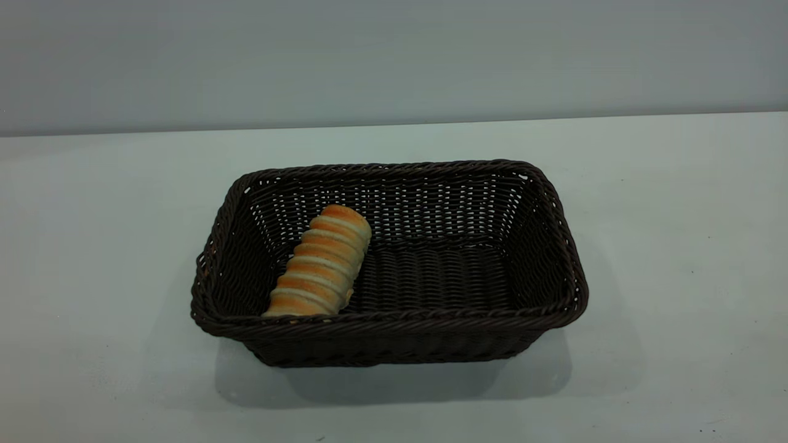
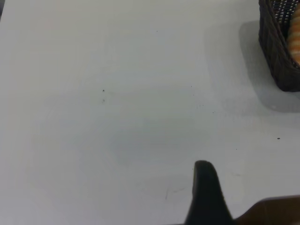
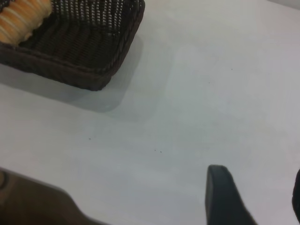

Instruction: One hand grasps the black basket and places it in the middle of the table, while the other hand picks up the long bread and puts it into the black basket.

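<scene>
The black basket stands on the table near its middle. The long bread lies inside it at the left end, leaning up against the left wall. Neither arm shows in the exterior view. The left wrist view shows a corner of the basket with a sliver of bread, far off. My left gripper hangs open and empty over bare table; only one finger shows. My right gripper is open and empty over bare table, away from the basket and bread.
The pale tabletop runs wide on all sides of the basket, with a few tiny dark specks. A plain grey wall stands behind the table's far edge.
</scene>
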